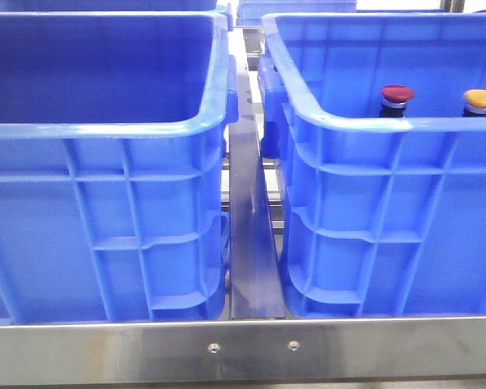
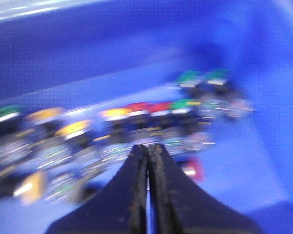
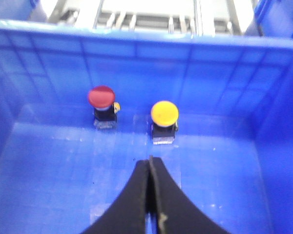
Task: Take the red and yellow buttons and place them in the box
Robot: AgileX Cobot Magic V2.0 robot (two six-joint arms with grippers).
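Front view: two bright blue crates are seen side by side behind a metal rail (image 1: 243, 348), split by a narrow metal strip (image 1: 251, 243). No arm is seen here. The left crate (image 1: 105, 235) looks empty from this angle. Over the near rim of the right crate (image 1: 373, 235), a red button (image 1: 397, 96) and a yellow button (image 1: 481, 100) are seen upright, well apart, each cap on a silver collar.

Left wrist view: the picture is heavily blurred. The left gripper (image 2: 148, 148) is pointed down into a blue crate, its dark fingers pressed together with nothing between them. Beyond the tips a crowded row of buttons (image 2: 112, 131) is seen, with green, yellow and red caps; details cannot be made out.

Right wrist view: the right gripper (image 3: 150, 161) is held above the crate floor (image 3: 63, 180), fingers clenched and empty. Ahead of it, the dark red and yellow domed buttons are stood upright near the far wall, apart from each other.
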